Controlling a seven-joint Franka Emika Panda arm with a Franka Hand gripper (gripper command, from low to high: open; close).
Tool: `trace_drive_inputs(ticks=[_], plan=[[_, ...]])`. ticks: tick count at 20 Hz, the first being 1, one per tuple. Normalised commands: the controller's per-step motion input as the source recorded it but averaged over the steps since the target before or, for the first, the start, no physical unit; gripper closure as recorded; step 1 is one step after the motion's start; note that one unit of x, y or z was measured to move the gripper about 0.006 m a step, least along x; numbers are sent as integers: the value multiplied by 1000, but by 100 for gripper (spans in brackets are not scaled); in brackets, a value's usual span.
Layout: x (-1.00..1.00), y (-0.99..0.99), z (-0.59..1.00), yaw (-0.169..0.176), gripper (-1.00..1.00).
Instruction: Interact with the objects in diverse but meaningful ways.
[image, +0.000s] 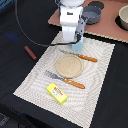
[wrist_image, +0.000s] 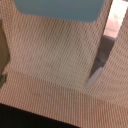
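Exterior view: light blue cup directly under the claw.

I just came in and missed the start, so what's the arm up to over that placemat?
The robot arm's gripper is low over the far edge of the striped placemat, right at a light blue cup; whether it grips the cup cannot be told. On the mat lie a tan plate, a knife beyond it, a fork in front, and a yellow packet. A brown sausage lies off the mat on the dark table.
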Motion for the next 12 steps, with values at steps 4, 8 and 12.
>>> trace_drive_inputs(ticks=[4,8,12], plan=[[-600,-404,171,-64,-100],[-739,-376,51,-92,-100],[-799,-336,-4,-105,-100]])
